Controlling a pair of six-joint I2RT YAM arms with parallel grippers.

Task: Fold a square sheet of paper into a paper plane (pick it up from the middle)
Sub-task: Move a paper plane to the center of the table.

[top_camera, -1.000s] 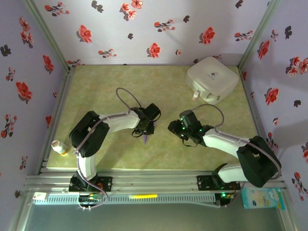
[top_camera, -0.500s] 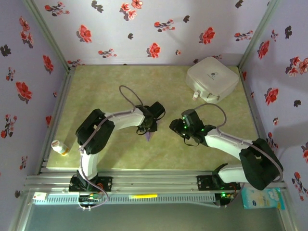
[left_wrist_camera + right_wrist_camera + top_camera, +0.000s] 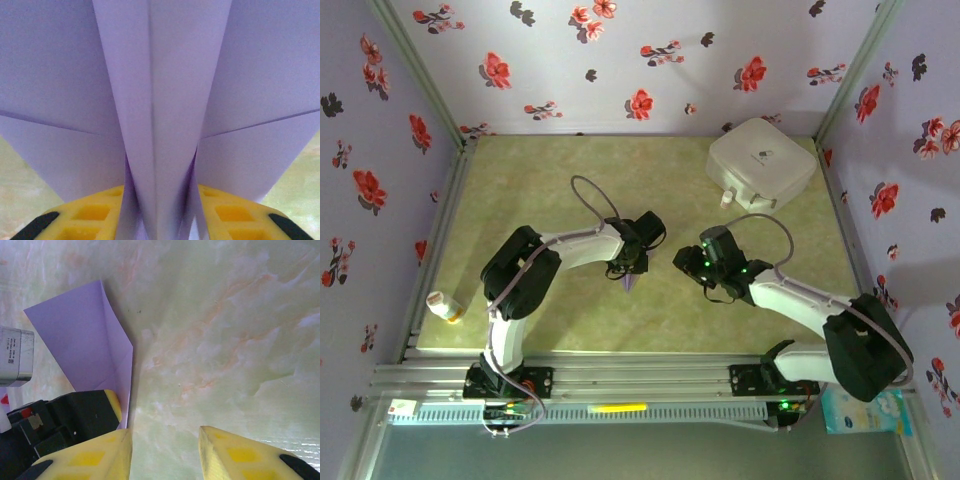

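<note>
Plane (image 3: 628, 283) is lying mid-table (image 3: 520, 180), tucked under the left gripper (image 3: 629, 264), with a pointed tip poking out on the gripper's near side.

Left wrist cam: left gripper (image 3: 160, 222) is straddling the plane (image 3: 160, 100). The centre crease is running straight up from between the yellow fingers (image 3: 90, 220), and the wings are spreading out to both sides. Paper is touching the inner face of both fingers. Can't tell whether the jaws are pinching it or just sitting alongside.

Right gripper (image 3: 683, 262) is hovering just right of the plane, not touching it. Right wrist cam: right gripper (image 3: 165, 435) jaws are standing apart with bare table (image 3: 225, 340) between them, holding nothing. One wing of the plane (image 3: 82, 340) is lying flat on the table, left of the gap. A left-arm finger (image 3: 112, 405), black with a yellow pad, is sitting at the wing's near edge.

White box (image 3: 761, 165) is sitting in the far right corner, well apart from both arms. A small white cylinder (image 3: 442, 305) is lying at the table's left edge, near the left arm's base.
</note>
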